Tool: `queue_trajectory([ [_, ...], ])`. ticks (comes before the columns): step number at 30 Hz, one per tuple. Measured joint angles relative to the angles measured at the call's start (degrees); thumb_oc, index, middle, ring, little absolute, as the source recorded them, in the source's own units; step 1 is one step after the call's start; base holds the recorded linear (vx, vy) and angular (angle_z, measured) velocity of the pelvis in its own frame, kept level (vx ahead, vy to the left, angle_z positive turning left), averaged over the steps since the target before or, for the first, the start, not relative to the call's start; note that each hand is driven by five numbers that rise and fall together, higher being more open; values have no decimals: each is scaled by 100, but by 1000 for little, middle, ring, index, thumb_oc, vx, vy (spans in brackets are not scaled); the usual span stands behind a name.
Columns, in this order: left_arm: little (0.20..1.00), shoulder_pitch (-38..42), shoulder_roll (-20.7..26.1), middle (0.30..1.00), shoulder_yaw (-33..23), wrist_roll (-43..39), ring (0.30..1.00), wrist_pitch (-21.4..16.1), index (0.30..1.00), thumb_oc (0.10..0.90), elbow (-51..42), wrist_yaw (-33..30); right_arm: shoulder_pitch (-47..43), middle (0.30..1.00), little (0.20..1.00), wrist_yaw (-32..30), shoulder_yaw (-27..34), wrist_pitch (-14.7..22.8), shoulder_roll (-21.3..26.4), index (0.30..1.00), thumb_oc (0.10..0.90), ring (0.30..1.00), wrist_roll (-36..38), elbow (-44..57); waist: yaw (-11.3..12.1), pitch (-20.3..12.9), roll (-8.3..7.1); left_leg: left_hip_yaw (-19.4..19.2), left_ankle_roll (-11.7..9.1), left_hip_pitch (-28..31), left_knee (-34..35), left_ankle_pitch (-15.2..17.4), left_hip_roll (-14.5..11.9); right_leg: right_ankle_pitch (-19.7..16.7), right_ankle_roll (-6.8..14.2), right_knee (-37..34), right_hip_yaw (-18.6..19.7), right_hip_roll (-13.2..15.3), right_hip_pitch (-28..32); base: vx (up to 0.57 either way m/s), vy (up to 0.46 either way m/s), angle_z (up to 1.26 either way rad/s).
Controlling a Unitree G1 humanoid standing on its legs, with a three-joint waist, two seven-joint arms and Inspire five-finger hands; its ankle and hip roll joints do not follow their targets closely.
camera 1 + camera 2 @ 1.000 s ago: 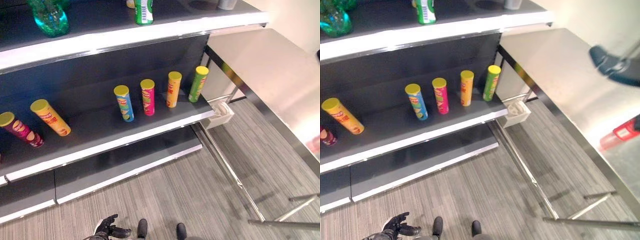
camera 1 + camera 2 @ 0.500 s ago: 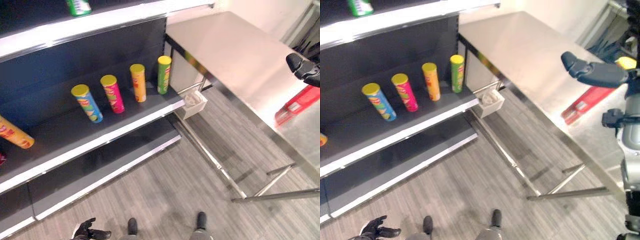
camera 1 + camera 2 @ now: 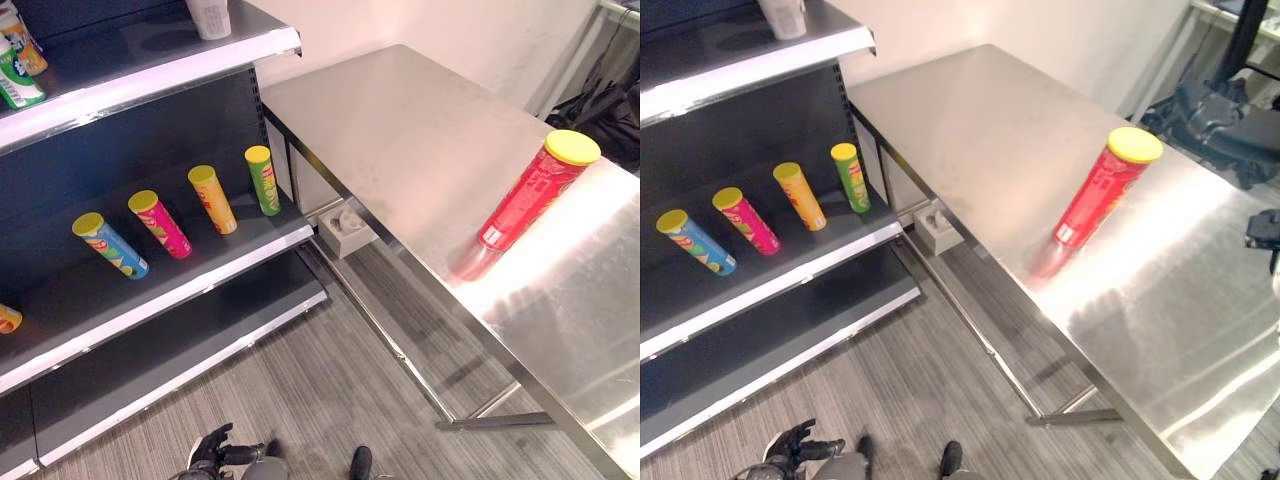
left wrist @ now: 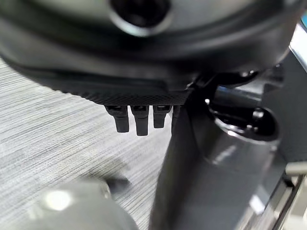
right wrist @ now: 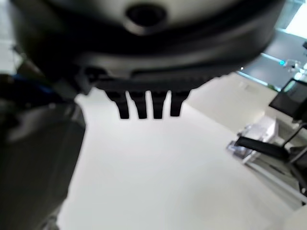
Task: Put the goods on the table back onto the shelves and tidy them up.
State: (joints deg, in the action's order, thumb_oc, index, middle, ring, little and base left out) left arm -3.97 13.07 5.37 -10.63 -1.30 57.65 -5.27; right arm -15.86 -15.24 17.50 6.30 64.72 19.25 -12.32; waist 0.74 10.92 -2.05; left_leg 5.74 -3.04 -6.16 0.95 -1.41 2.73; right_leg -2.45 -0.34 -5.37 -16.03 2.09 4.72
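A bare steel table (image 3: 400, 130) runs from the shelf end toward 4 o'clock, its near edge crossing above grey striped floor (image 3: 330, 390), which lies open between table legs and shelving. On the table, near its right side at about 2 o'clock, a red can (image 3: 527, 194) with a yellow lid stands upright and alone, with clear steel all around it. To the left, the dark shelves (image 3: 150, 290) carry a row of cans on the middle level: a blue can (image 3: 110, 246), a pink can (image 3: 160, 224), an orange can (image 3: 213, 200) and a green can (image 3: 264, 181), each yellow-lidded and set apart from its neighbours; the green one stands nearest the shelf end. Another yellow-lidded can (image 3: 8, 319) shows partly at the 9 o'clock edge. On the top shelf stand a pale cup (image 3: 209, 16) and a green-and-white bottle (image 3: 16, 78). A small white box (image 3: 346, 230) sits beneath the table's corner, just beside the shelf end. The left hand (image 3: 213, 451) hangs low at 6 o'clock over the floor, fingers loosely spread and holding nothing. The right hand (image 5: 144, 103) is seen in its wrist view with fingers straight, touching nothing, against a pale wall. Dark equipment (image 3: 1220, 110) stands beyond the table's far side at 2 o'clock.
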Motion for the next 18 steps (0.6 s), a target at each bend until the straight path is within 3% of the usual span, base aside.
queue_trajectory([
  [1, 900, -70, 39, 900, -82, 0, 900, 56, 900, 800, 67, -1, 25, 900, 900, 5, -9, 1, -377, 900, 800, 900, 43, -4, -94, -54, -50, -70, 1, 165, 79, -7, -152, 73, 30, 3, -17, -45, 137, 208, 153, -20],
  [2, 900, -89, 35, 900, -34, 9, 900, 45, 900, 800, 80, 36, 52, 900, 900, 12, -16, -6, -394, 900, 800, 900, 116, -54, -221, -124, 53, -236, 37, 238, 197, -320, -252, 138, 102, 2, -23, -61, 182, 110, 92, -8],
  [3, 900, -96, 35, 900, -21, 11, 900, 45, 900, 800, 88, 78, 48, 900, 900, 7, -15, -16, -394, 900, 800, 900, 157, -66, -228, -145, 86, -314, 209, 312, 268, -526, -225, 154, 181, 2, 59, -29, 207, 64, 57, -18],
  [5, 900, -140, 108, 900, -28, 11, 900, 42, 900, 800, 131, 87, 9, 900, 900, 19, -106, -20, -447, 900, 800, 900, 223, -71, -313, -255, 31, -392, 373, 478, 415, -608, 1, 235, 384, 0, 210, 197, 272, 42, 49, -21],
  [7, 900, -43, 245, 900, -54, 3, 900, 41, 900, 800, 227, 81, -245, 900, 900, 28, -284, -25, -569, 900, 800, 900, 330, -87, -275, -275, -24, -375, 447, 529, 418, -546, 133, 241, 489, 3, 216, 347, 306, 110, 118, -10],
  [8, 900, -14, 259, 900, -164, 0, 900, 43, 900, 800, 301, 68, -453, 900, 900, 112, -564, -21, -661, 900, 800, 900, 455, -67, -199, -271, -34, -452, 454, 612, 419, -537, 135, 239, 513, -1, 284, 363, 364, 49, 34, -16],
  [11, 900, -47, 296, 900, -162, 0, 900, 36, 900, 800, 248, 76, -459, 900, 900, 281, -598, -22, -656, 900, 800, 900, 474, -69, 31, -250, -106, -452, 443, 633, 422, -505, 102, 257, 537, 0, 288, 329, 385, 12, 6, -3],
  [18, 900, -466, 286, 900, -158, 5, 900, 46, 900, 800, 277, 100, -379, 900, 900, 641, -757, -32, -437, 900, 800, 900, 473, -222, -27, -253, -305, -515, 406, 646, 424, -472, 70, 259, 537, -2, 366, 310, 371, 2, -4, -6],
])
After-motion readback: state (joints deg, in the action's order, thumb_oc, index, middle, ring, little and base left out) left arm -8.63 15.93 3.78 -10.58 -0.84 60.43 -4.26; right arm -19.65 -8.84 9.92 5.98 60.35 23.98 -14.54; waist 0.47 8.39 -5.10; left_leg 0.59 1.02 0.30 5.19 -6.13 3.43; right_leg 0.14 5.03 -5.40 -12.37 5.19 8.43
